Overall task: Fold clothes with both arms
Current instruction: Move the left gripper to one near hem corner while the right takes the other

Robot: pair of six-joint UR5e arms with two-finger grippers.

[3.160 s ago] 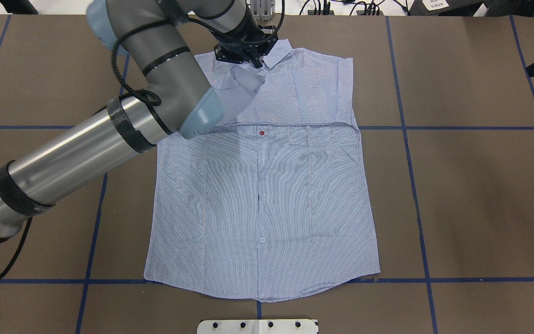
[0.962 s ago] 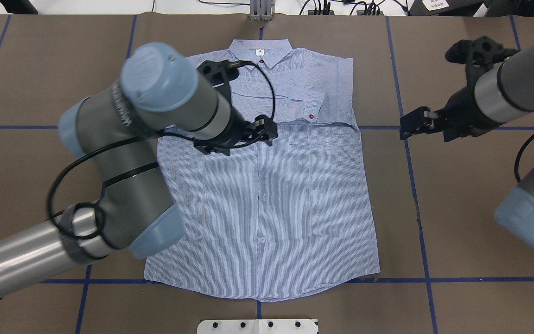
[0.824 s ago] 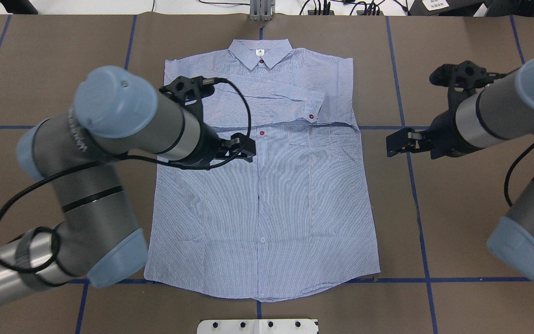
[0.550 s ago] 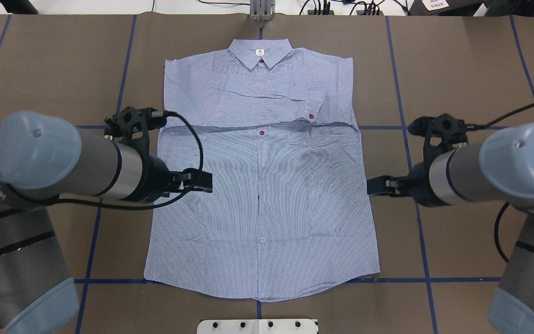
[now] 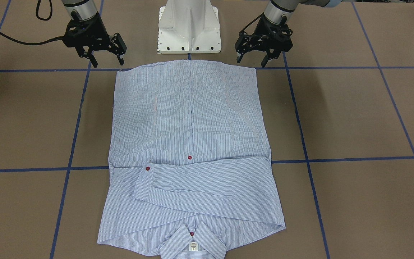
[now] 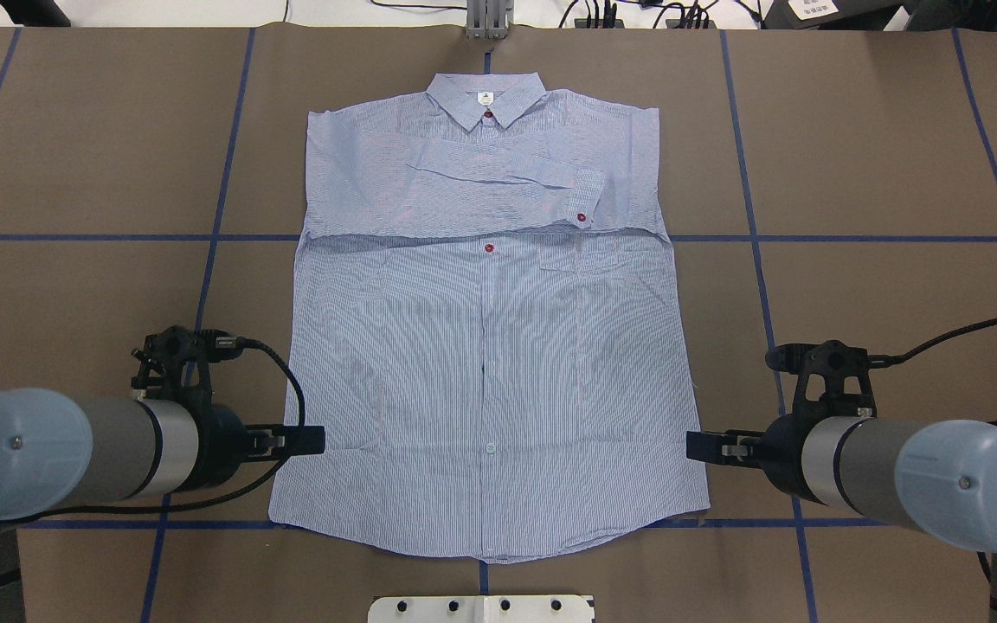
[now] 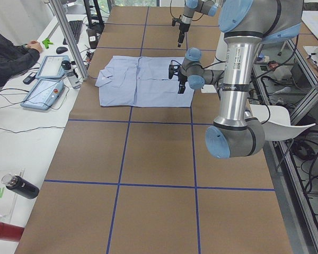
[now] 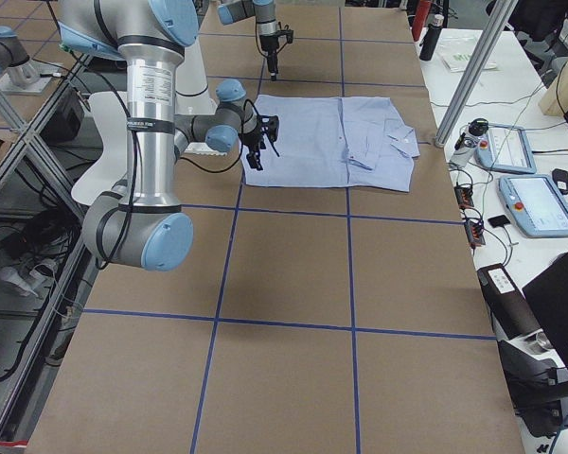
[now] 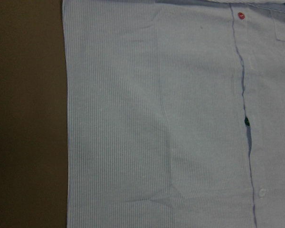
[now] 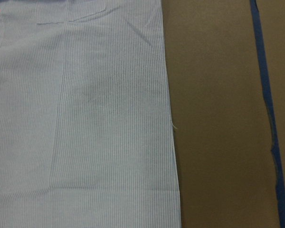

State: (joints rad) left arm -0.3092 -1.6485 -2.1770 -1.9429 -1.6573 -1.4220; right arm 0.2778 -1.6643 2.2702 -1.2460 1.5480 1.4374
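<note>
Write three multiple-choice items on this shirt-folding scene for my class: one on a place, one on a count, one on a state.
1. Where are the left gripper and right gripper?
A. At the neck label. B. By the shirt's hem corners. C. Over the chest pocket.
2. How many dark red buttons show on the shirt?
A. One. B. Five. C. Three.
3. What state are the grippers in?
A. Both open, holding nothing. B. Both shut on the shirt. C. One shut on a sleeve.
Key: 1 B, they flank the hem; 2 C, one at the collar, one on the cuff, one on the placket; 3 A, each one's fingers stand apart, empty.
</note>
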